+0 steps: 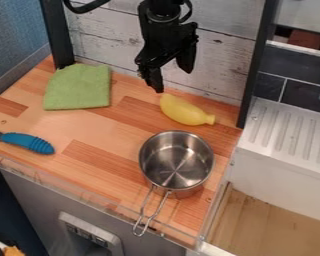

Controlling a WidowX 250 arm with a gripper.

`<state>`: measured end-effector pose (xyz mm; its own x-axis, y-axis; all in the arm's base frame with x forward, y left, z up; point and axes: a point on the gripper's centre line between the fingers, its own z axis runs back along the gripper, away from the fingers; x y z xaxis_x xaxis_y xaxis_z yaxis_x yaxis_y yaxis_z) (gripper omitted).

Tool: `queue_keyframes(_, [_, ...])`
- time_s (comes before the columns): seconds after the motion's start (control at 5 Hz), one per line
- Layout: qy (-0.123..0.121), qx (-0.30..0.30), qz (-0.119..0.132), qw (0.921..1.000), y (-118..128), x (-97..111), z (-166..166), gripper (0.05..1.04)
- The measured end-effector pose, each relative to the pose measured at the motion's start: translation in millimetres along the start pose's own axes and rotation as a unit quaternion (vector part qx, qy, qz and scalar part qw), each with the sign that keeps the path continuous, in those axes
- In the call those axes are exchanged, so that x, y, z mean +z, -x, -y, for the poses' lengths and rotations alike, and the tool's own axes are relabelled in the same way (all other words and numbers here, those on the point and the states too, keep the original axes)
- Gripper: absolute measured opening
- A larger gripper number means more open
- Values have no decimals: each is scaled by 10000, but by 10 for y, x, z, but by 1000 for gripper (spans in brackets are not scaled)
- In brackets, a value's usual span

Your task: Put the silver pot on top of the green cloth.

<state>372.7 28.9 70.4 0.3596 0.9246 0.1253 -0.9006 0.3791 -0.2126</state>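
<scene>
My gripper (173,80) hangs over the back of the wooden counter, in front of the white plank wall, with its fingers apart and nothing between them. The silver pot (177,161) stands upright at the counter's front right, below and apart from the gripper; its wire handle points toward the front edge. At the back left lies the green cloth (78,87), flat, with nothing on it.
A yellow banana-like toy (184,110) lies between the gripper and the pot. Near the left front edge is a blue-handled utensil (28,142). Black posts flank the back wall, and a white ridged drainboard (291,131) adjoins the sink on the right.
</scene>
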Motion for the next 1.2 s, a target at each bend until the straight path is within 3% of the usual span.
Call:
queue_keyframes(0.2, [-168,37,-75,9998,31,-110,-63,1001])
queue_keyframes(0.4, [-177,805,-37,9966,45,-22,-213,1001])
queue_keyframes(0.6, [-59,1574,40,9875,-44,163,-350,1001])
queue_keyframes(0.8, [-112,2810,55,9596,-2,299,-503,1001])
queue_keyframes(1.2, [-755,4951,343,8648,361,258,-707,1001])
